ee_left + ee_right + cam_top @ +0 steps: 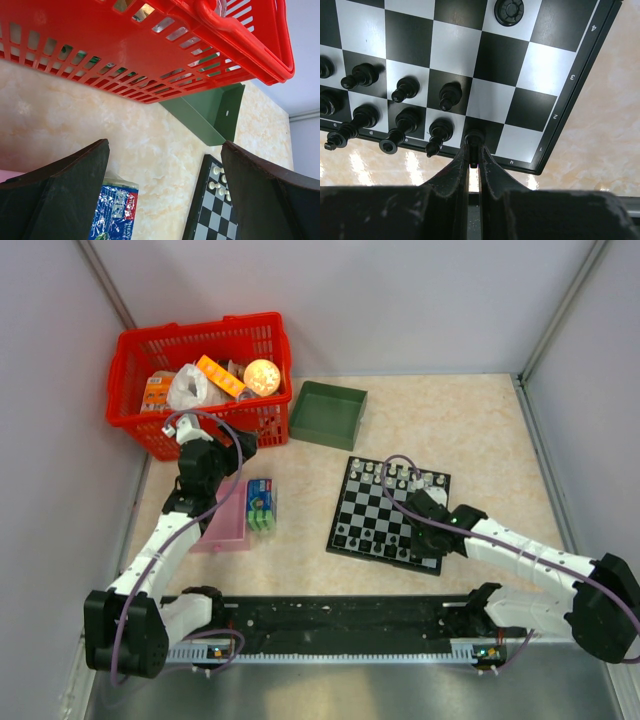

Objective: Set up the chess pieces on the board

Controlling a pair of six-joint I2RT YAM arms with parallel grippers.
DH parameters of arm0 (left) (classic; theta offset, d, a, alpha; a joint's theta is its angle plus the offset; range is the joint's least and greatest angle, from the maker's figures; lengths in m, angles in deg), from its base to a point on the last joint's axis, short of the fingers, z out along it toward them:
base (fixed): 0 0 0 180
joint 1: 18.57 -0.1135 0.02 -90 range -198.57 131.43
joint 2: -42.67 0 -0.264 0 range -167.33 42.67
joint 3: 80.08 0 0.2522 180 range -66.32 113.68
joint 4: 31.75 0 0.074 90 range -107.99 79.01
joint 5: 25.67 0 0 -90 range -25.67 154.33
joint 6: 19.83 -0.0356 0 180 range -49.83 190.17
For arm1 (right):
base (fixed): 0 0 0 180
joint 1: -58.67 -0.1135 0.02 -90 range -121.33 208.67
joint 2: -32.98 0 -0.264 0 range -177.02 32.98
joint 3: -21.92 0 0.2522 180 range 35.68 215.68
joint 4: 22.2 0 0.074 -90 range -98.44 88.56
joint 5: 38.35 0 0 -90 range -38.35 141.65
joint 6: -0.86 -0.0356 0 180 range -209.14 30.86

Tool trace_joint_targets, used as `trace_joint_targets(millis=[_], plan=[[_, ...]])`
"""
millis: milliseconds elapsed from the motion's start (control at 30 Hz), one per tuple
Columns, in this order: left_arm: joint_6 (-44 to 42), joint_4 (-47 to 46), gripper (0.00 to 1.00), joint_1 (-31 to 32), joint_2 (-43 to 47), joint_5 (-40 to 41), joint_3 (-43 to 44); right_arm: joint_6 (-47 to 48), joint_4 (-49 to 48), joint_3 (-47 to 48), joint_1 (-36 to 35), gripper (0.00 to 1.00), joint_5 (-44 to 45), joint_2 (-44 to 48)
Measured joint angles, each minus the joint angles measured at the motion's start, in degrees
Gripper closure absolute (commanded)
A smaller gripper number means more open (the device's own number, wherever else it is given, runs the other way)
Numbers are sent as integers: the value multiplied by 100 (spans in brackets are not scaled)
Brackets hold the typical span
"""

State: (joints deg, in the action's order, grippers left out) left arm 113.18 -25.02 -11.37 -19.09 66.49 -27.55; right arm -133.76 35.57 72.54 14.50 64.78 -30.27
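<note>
The chessboard (372, 510) lies at the middle right of the table, with white pieces (400, 476) along its far edge and black pieces (350, 537) on its near rows. In the right wrist view several black pieces (405, 90) stand in two rows on the board (540, 65). My right gripper (474, 150) is shut on a black piece (473, 137) standing on a dark square in the board's near row; it also shows in the top view (440, 540). My left gripper (228, 455) is open and empty, up by the red basket; the board's corner (212, 210) shows between its fingers.
A red basket (130, 410) of packets stands at the back left, a green tray (328, 414) beside it. A pink tray (228, 525) and a blue-green packet (261, 503) lie near my left arm. A black rook stands on a mid-board square.
</note>
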Motion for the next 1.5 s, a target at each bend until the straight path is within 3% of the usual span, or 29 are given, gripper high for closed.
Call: trace_joint_targets(millis=[1000,1267,1500], plan=[[0,-11,1,0,0,-4,0,-103,101,7,-92,100,166,7],[0,-11,1,0,0,-4,0,-103,109,7,-111,70,181,7],[0,-11,1,0,0,-2,0,-79,149,7,-111,63,173,136]])
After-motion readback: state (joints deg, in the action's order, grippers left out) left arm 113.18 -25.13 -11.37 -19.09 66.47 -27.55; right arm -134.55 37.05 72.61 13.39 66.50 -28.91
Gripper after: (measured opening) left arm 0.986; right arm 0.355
